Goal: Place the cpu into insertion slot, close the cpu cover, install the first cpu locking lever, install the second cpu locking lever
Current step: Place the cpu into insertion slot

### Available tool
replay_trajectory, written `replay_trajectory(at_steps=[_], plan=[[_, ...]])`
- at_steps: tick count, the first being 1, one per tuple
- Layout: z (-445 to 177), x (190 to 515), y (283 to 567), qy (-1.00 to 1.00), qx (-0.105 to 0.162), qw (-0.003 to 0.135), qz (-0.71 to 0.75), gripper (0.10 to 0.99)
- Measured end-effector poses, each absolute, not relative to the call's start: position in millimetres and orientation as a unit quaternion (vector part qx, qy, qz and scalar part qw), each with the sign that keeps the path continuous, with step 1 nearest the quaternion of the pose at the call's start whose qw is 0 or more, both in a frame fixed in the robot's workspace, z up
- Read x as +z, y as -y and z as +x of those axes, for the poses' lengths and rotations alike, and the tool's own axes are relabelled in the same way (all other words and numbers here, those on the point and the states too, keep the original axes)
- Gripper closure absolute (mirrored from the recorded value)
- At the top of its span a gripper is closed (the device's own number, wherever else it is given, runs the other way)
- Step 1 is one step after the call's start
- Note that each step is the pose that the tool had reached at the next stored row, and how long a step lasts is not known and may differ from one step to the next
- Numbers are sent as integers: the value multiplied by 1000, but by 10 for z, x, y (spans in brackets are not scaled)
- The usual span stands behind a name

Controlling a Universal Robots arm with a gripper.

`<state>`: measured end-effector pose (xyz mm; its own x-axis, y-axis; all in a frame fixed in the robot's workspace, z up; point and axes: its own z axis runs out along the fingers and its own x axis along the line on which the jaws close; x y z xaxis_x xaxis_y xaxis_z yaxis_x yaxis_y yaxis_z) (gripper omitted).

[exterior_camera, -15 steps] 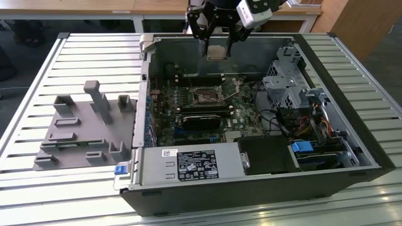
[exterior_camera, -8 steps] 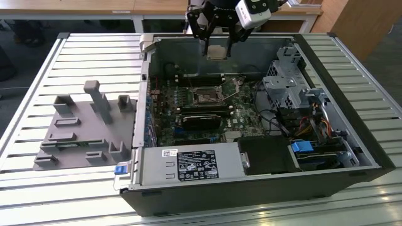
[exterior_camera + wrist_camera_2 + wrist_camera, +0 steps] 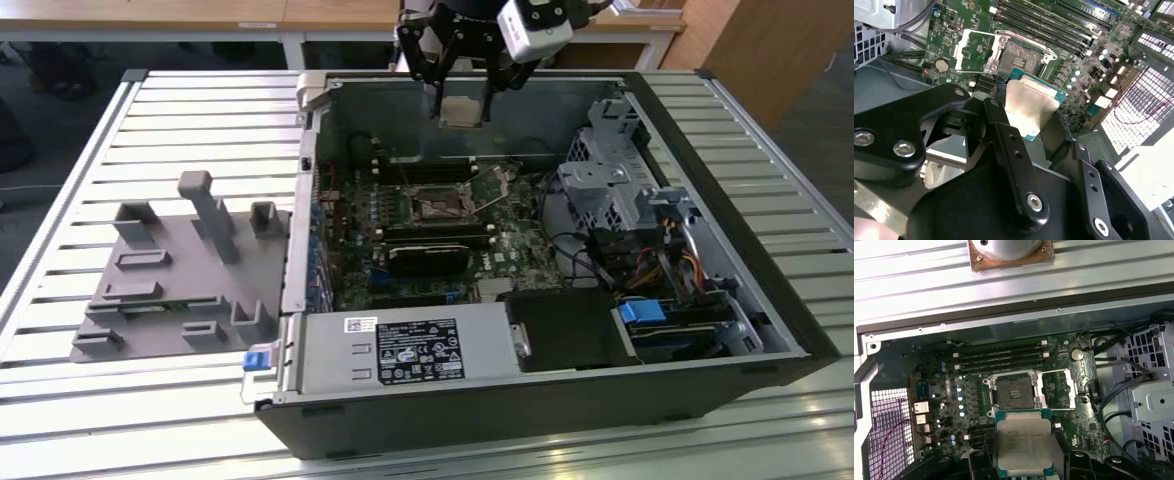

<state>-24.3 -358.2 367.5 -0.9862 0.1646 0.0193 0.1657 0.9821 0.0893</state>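
My gripper (image 3: 462,95) hangs over the back of the open computer case (image 3: 747,300), shut on the cpu (image 3: 462,110), a small square chip with a silvery top. In both wrist views the cpu (image 3: 1030,106) (image 3: 1024,442) sits between the black fingers (image 3: 1004,140), held by its edges above the motherboard. The insertion slot (image 3: 1013,392) (image 3: 1019,56) (image 3: 435,208) lies bare, a little way off the chip. Beside the slot, the cpu cover (image 3: 1059,389) (image 3: 975,50), a silvery frame with an open window, is swung open and lying back.
A grey power supply box (image 3: 407,350) fills the case's near side, and a drive cage with cables (image 3: 614,195) is at the exterior view's right. A black block (image 3: 434,250) sits just in front of the slot. A grey parts fixture (image 3: 174,270) rests on the slatted table.
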Motion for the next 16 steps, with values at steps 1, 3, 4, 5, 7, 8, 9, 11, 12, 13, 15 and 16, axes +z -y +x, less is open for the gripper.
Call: replay_trajectory(at_steps=[1, 3, 4, 5, 7, 8, 9, 11, 12, 13, 15, 16], plan=[[-243, 3674, 3582, 995, -45, 6, -85, 561], [-243, 3673, 3581, 995, -45, 6, -89, 561], [-243, 3673, 3580, 995, -45, 6, -91, 561], [-243, 3673, 3580, 995, -45, 5, -93, 561], [-243, 3672, 3579, 994, -45, 5, -96, 561], [-243, 3671, 3579, 994, -45, 5, -98, 561], [-243, 3671, 3578, 994, -45, 5, -100, 561], [-243, 3670, 3578, 993, -45, 5, -105, 561], [-243, 3670, 3578, 993, -45, 5, -107, 561], [-243, 3670, 3578, 993, -45, 5, -109, 561], [-243, 3669, 3578, 993, -45, 5, -113, 561], [-243, 3668, 3578, 992, -45, 4, -115, 561]])
